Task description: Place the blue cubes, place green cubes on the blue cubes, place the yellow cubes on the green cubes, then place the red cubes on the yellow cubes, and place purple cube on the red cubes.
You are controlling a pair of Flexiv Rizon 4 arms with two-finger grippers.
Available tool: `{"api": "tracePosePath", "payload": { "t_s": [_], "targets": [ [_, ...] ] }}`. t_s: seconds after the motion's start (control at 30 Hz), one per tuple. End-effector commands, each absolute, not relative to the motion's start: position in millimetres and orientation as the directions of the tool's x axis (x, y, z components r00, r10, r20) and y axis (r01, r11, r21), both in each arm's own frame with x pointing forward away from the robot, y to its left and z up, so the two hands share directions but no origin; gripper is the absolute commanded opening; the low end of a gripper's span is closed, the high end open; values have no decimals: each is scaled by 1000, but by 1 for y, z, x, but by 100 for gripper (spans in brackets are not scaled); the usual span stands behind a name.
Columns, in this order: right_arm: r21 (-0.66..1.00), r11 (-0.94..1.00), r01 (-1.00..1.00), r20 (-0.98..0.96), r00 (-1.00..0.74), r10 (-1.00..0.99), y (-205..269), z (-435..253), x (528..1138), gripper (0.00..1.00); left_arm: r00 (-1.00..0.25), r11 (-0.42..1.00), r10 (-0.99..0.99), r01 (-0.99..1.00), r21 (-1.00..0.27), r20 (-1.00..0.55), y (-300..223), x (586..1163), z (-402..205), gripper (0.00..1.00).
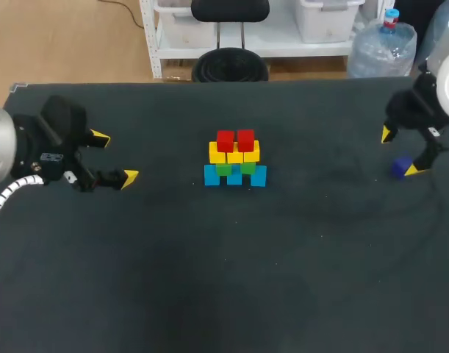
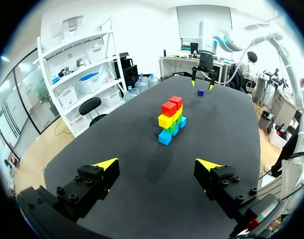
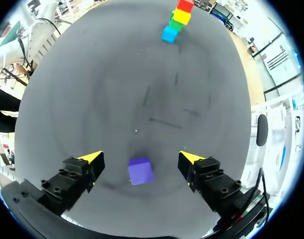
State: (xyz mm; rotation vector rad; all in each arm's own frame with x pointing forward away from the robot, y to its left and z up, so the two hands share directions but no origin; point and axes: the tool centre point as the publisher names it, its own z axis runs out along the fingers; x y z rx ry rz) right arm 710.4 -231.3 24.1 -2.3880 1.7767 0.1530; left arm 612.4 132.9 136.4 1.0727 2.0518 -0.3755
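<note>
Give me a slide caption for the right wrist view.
Open right gripper straddles the purple cube on the table, the cube stack standing ahead.

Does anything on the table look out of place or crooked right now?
Nothing looks spilled or damaged. The cube stack stands tidy. Only the purple cube sits apart, on the table between the open fingers of the right hand, not yet on the red cubes.

dark table (image 1: pixel 224 279), blue cubes (image 1: pixel 212 176), purple cube (image 1: pixel 400 166)
</note>
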Motion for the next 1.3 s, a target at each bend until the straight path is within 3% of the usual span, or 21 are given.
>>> {"api": "tracePosePath", "payload": {
  "t_s": [0.03,0.07,0.2,0.27,0.6,0.8,1.17,1.23,1.3],
  "targets": [
    [-56,-303,-951,-167,308,-937,-232,18,715,72,-352,606,571,790,92,-742,130,613,137,100],
    [-56,-304,-951,-166,309,-936,-233,17,715,77,-352,606,571,790,92,-742,130,613,137,100],
    [-56,-306,-950,-160,311,-937,-239,15,718,76,-352,606,571,790,92,-742,130,613,137,100],
    [-53,-306,-951,-157,311,-937,-241,15,719,69,-352,606,571,790,92,-742,130,613,137,100],
    [-37,-307,-951,-150,309,-939,-253,6,718,66,-352,606,571,790,92,-742,130,613,137,100],
    [-18,-311,-950,-156,310,-938,-255,-5,720,53,-352,606,571,790,92,-742,130,613,137,100],
    [-10,-306,-952,-154,304,-940,-260,-9,726,48,-352,606,571,790,92,-742,130,613,137,100],
    [-9,-303,-953,-157,301,-941,-260,-9,726,35,-352,606,571,790,92,-742,130,613,137,100],
    [-12,-299,-954,-159,297,-942,-260,-9,727,3,-352,606,571,790,92,-742,130,613,137,100]
  ]
}}
